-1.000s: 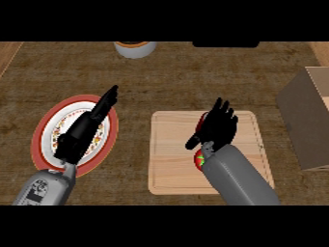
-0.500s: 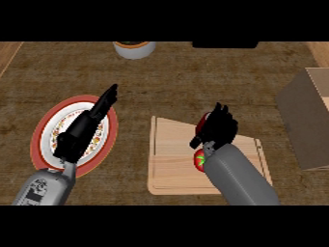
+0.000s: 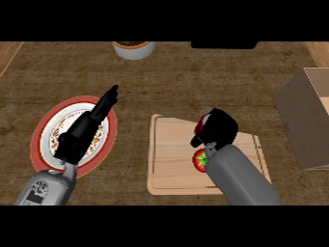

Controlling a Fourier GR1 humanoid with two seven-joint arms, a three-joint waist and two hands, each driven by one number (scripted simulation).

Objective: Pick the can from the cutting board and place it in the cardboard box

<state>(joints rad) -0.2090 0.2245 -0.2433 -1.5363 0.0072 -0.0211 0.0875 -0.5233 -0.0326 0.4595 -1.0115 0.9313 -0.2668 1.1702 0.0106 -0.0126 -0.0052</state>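
- We see the right hand (image 3: 220, 129) over the upper middle of the cutting board (image 3: 171, 144), with its fingers curled in and down.
- At the hand's left edge, a small red patch shows from under the fingers. We take it for the can (image 3: 203, 123), which the hand is closed round. The hand hides most of it, so we cannot tell whether it rests on the board or is lifted off it.
- Just below the hand, a red tomato (image 3: 199, 161) with a green stem lies on the board, against the grey forearm.
- The cardboard box (image 3: 316, 130) stands to the right of the board, apart from it, with its open top facing up.
- To the left of the board lies a plate (image 3: 38, 140) with a red rim. The left hand (image 3: 85, 130) is stretched over it, fingers straight and together, pointing up and to the right, holding nothing.
- Well beyond the board's far edge stands a pale cup (image 3: 133, 49), and to the right of the cup is a dark object (image 3: 224, 44) that we cannot make out.
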